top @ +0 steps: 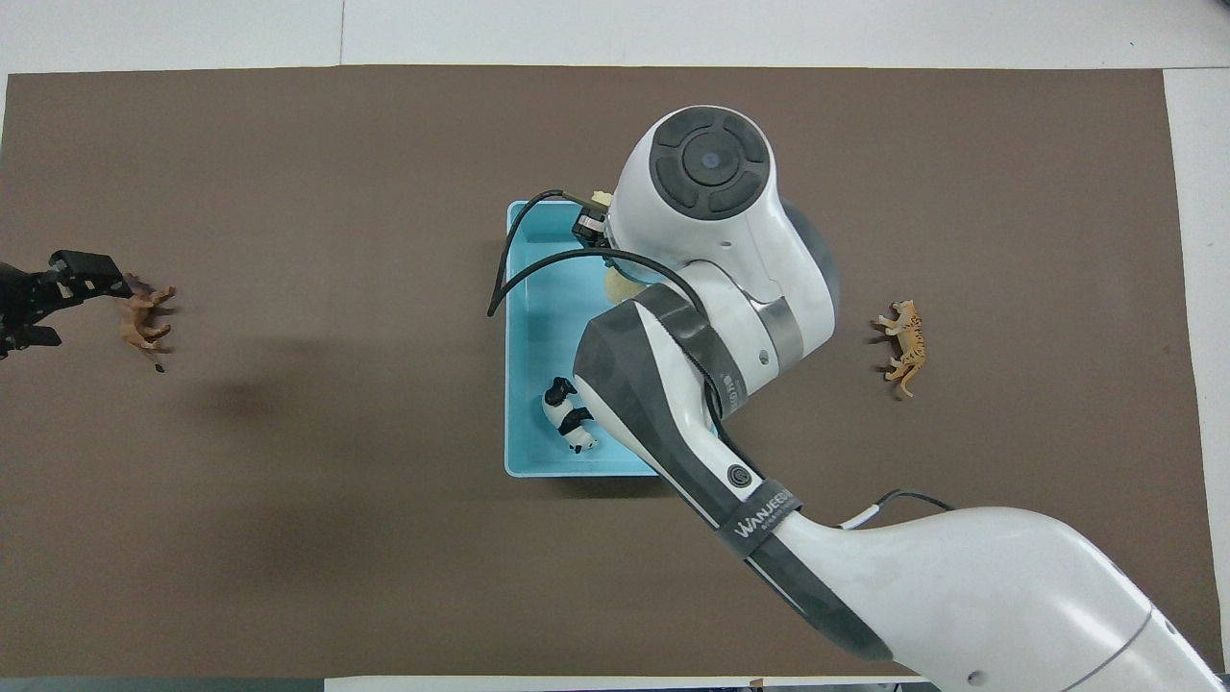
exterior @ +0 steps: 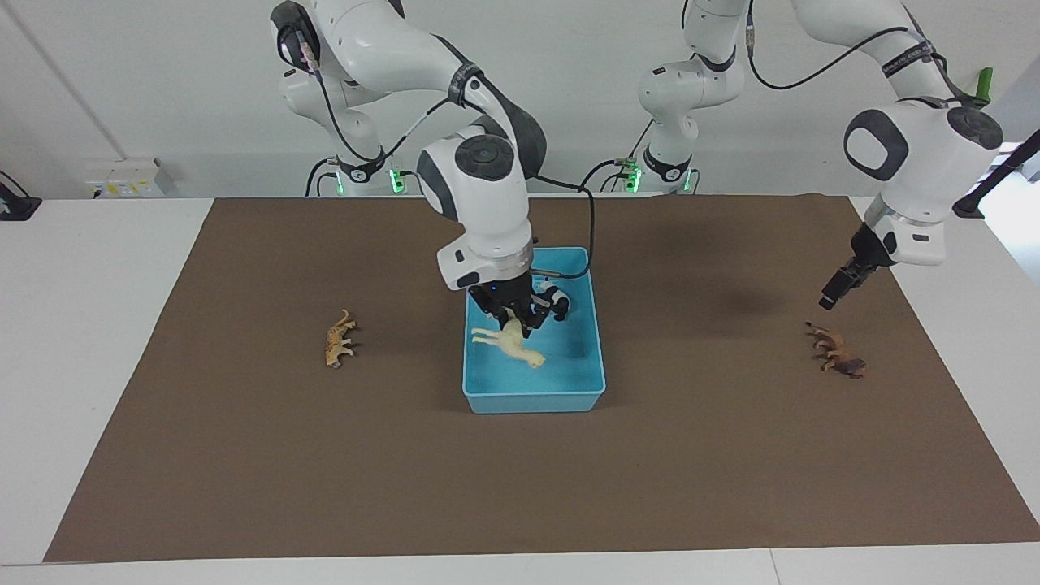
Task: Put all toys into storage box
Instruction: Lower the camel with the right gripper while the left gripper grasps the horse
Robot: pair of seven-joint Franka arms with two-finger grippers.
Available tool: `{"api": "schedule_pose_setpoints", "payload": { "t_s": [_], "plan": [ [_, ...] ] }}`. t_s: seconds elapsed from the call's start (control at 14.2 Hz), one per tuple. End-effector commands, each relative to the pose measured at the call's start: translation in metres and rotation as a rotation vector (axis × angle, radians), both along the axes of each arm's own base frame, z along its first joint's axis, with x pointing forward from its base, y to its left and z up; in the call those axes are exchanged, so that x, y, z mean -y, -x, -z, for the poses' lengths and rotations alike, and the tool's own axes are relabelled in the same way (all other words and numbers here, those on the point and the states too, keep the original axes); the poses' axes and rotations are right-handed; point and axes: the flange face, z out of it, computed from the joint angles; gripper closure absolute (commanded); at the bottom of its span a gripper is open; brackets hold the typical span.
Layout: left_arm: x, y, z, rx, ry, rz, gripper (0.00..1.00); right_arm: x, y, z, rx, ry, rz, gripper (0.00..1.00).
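Brown matting (exterior: pixel 244 455) covers the table. Right gripper (exterior: pixel 512 318), clamped on the cream horse (exterior: pixel 510 344), hangs over the light blue storage box (exterior: pixel 532 401); horse protrudes just below its fingertips.
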Motion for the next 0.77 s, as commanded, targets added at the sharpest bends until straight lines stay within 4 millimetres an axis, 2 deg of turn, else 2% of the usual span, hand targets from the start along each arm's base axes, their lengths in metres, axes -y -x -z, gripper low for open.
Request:
{"api": "schedule_pose_setpoints", "payload": {
  "t_s": [0.0, 0.14, 0.21, 0.28, 0.42, 0.49, 0.7],
  "plan": [
    [-0.021, -0.022, 0.024, 0.025, -0.031, 0.051, 0.00, -0.021, -0.001, 0.014, 0.011, 0.036, -0.032, 1.00],
    [-0.029, -0.022, 0.054, 0.045, -0.041, 0.069, 0.00, -0.017, 0.005, 0.037, -0.022, 0.060, -0.038, 1.00],
    [-0.033, -0.025, 0.073, 0.038, -0.040, 0.066, 0.00, -0.017, 0.007, 0.043, -0.030, 0.059, -0.039, 1.00],
    [-0.034, -0.026, 0.083, 0.030, -0.038, 0.066, 0.00, -0.017, 0.008, 0.043, -0.040, 0.061, -0.038, 1.00],
    [-0.036, -0.025, 0.084, 0.028, -0.038, 0.064, 0.00, -0.017, 0.010, 0.044, -0.047, 0.059, -0.038, 1.00],
    [-0.033, -0.028, 0.087, 0.031, -0.040, 0.070, 0.00, -0.012, 0.012, 0.052, -0.058, 0.067, -0.036, 1.00],
    [-0.040, -0.029, 0.102, 0.056, -0.052, 0.062, 0.00, 0.008, 0.008, 0.060, -0.071, 0.077, -0.042, 1.00]
  ]
}}
